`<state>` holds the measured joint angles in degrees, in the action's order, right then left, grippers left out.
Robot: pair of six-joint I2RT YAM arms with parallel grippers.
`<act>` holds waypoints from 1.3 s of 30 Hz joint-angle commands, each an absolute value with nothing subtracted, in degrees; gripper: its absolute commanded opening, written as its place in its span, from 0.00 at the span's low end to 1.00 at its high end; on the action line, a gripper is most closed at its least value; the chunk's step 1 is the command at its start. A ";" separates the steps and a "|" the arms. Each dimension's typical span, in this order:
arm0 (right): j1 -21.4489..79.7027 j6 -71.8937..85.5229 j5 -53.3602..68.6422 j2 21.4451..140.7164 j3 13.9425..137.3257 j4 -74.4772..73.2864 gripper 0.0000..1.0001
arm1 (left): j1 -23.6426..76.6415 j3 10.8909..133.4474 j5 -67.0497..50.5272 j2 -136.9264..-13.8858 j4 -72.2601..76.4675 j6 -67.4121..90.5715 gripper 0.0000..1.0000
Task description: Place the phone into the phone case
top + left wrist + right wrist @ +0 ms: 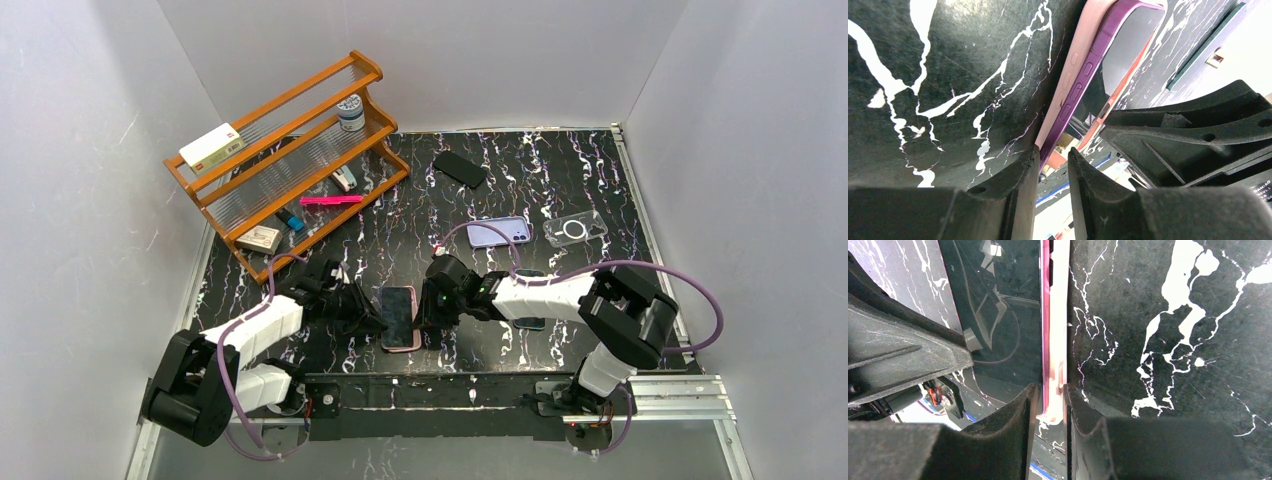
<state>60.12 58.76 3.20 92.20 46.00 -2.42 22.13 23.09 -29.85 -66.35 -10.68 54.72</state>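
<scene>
Top external view: phone [398,310] lies partly in pink case [405,346]; right hand [1050,390] pinches the case's edge, left hand [1053,152] straddles the phone's edge, grip unclear.

left arm [255,330] low, fingers [1013,195] narrowly parted, right arm [540,293] low, fingers [1008,435] nearly together

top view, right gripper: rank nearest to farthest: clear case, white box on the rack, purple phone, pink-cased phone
From the right gripper:
1. pink-cased phone, at its fingertips, table front.
2. purple phone, behind it, slightly right.
3. clear case, right of the purple phone.
4. white box, far left, top shelf of the rack.
</scene>
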 commanded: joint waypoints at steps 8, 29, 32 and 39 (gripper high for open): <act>59.94 60.10 6.50 93.99 45.70 3.07 0.32 | 24.90 22.41 -30.09 -67.06 -8.03 58.73 0.22; 59.06 61.20 3.87 89.44 43.17 3.37 0.36 | 30.63 27.35 -21.89 -68.01 -13.35 59.24 0.26; 57.89 61.04 3.56 87.69 41.85 3.49 0.41 | 30.14 30.32 -19.75 -69.16 -17.07 56.37 0.31; 55.70 59.69 4.89 86.86 40.71 6.64 0.46 | 26.41 32.52 -18.12 -69.37 -18.99 53.56 0.33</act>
